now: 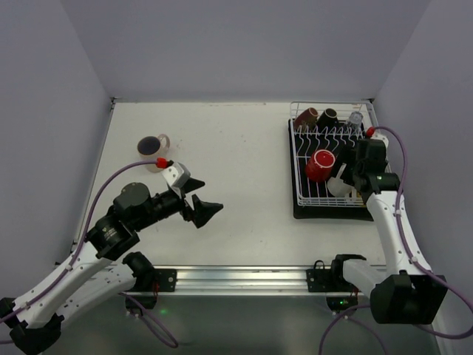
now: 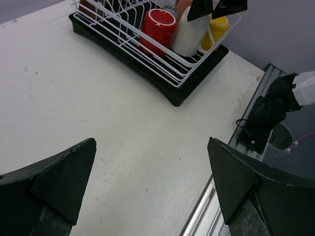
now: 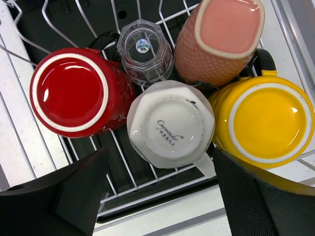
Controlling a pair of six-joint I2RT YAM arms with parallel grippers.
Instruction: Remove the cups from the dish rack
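- The white cup [image 3: 171, 129] sits bottom up at the near end of the rack [image 1: 314, 194]. Its long way runs up and down, with the handle toward 5 o'clock in the right wrist view.
- A red cup [image 3: 74, 92] is close at its 9 o'clock, and a yellow cup [image 3: 266, 118] at 3.
- The right tool [image 3: 160, 162] hangs open above it, holding nothing. I think grabbing comes next: a straight drop into tight gaps.
- The left tool [image 2: 151, 142] is open and empty over the desk [image 1: 236, 163].
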